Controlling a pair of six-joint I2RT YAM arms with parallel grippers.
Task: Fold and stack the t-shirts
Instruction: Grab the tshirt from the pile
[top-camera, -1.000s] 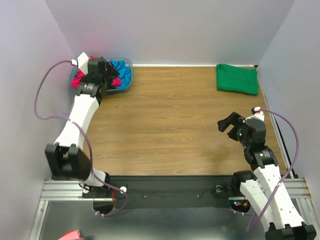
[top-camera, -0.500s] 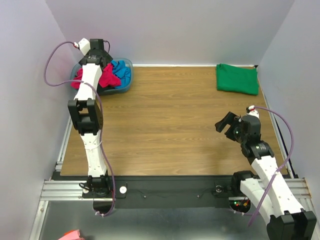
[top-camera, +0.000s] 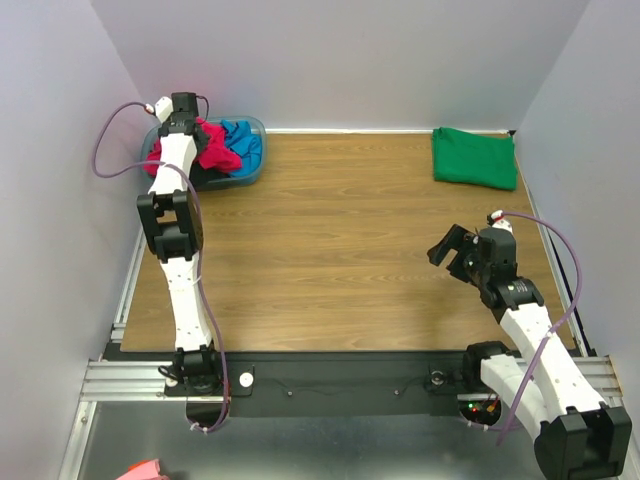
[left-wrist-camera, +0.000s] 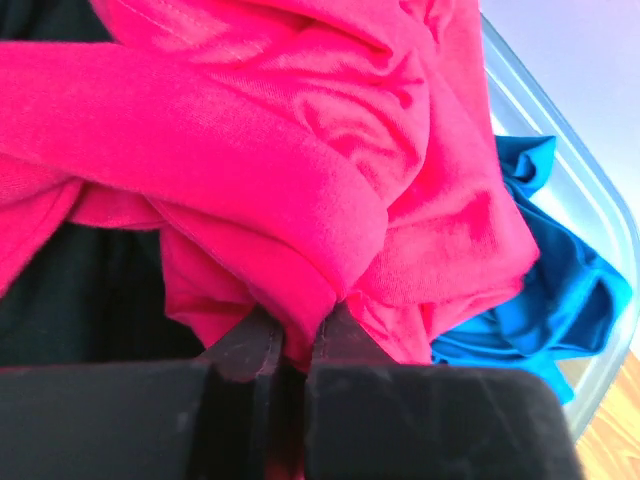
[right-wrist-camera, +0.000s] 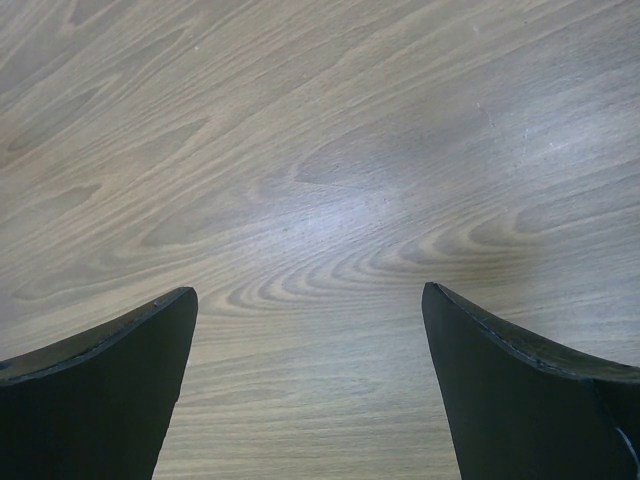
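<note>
The magenta-red t-shirt (left-wrist-camera: 300, 180) is bunched up in the tub (top-camera: 252, 172) at the far left corner of the counter (top-camera: 330, 230), on top of everything else in there. From the left wrist view it's a big rumpled heap with a thick rolled fold across the middle. The left pincer (left-wrist-camera: 290, 345) is clenched right on the bottom edge of that fold, with the two fingers nearly together and pink cloth pinched between them.

The black t-shirt (left-wrist-camera: 70, 300) sits under it on the left side, mostly covered. The turquoise-blue t-shirt (left-wrist-camera: 540, 290) is crumpled up on the right side of the tub, touching the magenta one and pressed against the tub's translucent wall. You can see a sliver of wood grain past the rim in the corner of that view.

The green t-shirt (top-camera: 474, 157) is the odd one out. It's lying flat as a folded rectangle at the far right corner of the counter, well apart from the tub and close to the walls.

The left arm (top-camera: 175, 230) is stretched way out from its base to the tub, with a purple cable (top-camera: 115, 140) looping off the wrist. The right pincer (right-wrist-camera: 308, 290) is released, with fingers spread wide and only bare wood between them. It hangs over the right side of the counter, nearer the front than the green shirt and not touching it.
</note>
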